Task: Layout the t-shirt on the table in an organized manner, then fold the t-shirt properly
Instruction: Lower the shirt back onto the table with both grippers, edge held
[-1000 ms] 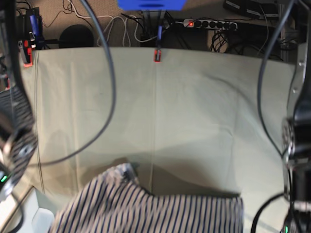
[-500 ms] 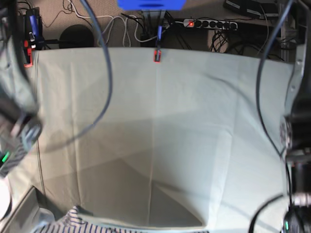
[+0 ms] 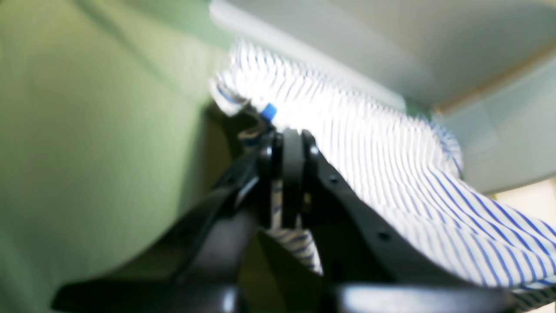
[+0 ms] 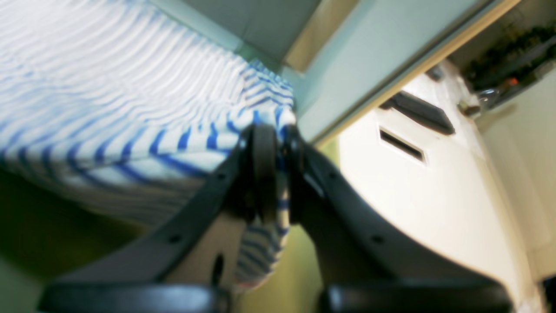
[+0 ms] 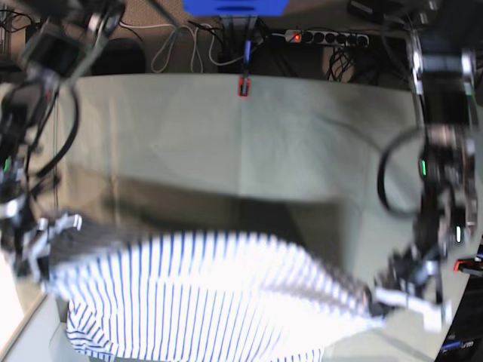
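T-shirt (image 5: 219,290) now raised, stretched between left claw (image 5: 381,298); right claw (image 5: 47,249)

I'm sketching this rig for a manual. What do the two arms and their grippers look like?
Both grippers, left gripper and right gripper, are matte black, with curved fingers that carry small round holes and taper to rounded pads. In the base view the arms are dark, jointed segments with pale metallic parts, small green indicator lights, and looping black cables. The pictures are too blurred to show any markings.

Power strip (image 5: 326,36) with a red light beyond the far edge, white cables (image 5: 183,45) on the floor, blue object (image 5: 234,7) top centre
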Controlling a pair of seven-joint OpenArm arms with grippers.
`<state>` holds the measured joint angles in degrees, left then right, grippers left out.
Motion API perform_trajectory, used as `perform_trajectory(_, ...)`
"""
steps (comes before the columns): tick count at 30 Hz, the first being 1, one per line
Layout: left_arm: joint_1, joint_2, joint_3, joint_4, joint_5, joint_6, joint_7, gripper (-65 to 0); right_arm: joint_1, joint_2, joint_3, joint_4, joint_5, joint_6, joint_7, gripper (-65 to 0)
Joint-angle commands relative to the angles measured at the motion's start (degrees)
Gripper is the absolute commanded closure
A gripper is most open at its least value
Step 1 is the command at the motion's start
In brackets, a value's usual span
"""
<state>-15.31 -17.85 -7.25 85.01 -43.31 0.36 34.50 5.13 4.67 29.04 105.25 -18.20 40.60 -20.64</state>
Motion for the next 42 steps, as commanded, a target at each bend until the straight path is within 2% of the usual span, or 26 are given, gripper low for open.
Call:
perform_trajectory(1, 0.6, -1.0, -1.9, 2.8, -0.3, -0.1, -1.9, -0.2, -1.0, 0.1, 0.6, 1.5, 0.4, -0.6, 1.2, 0.0)
perform_trajectory(9, 21.6, 2.9, -11.1, 14.1, -0.3, -0.1, -1.9, -0.2, -12.1, -4.5, 5.0, 3.1, 0.3, -0.6, 1.1, 0.0)
perform_trajectory(13, 28.0, 4.5, -15.0, 16.9, -0.3, -0.2, -1.9, -0.2, -15.5, -4.5, 7.4, 4.2, 0.3, -0.6, 1.0, 0.0)
perform_trajectory(24, 37.7, 5.9, -22.0, 24.2, -0.3, -0.2, -1.9, -0.2, -20.1, -4.5, 14.2, 9.9, 0.3, -0.6, 1.0, 0.0)
perform_trajectory(34, 45.1, 5.9, -23.2, 25.4, -0.4, -0.3, -2.0, -0.2, -29.4, -4.4, 12.0, 10.0, 0.3, -0.6, 1.6, 0.0)
perform_trajectory(38, 47.3, 5.9, -23.2, 25.4, -0.4, -0.3, -2.2, -0.2, -30.8, -4.7, 12.2, 9.9, 0.4, -0.6, 4.2, 0.0)
perform_trajectory(42, 47.8, 5.9, -23.2, 25.0, -0.4, -0.3, -2.0, -0.2, -29.8, -5.4, 12.4, 9.8, 0.4, -0.6, 4.2, 0.0)
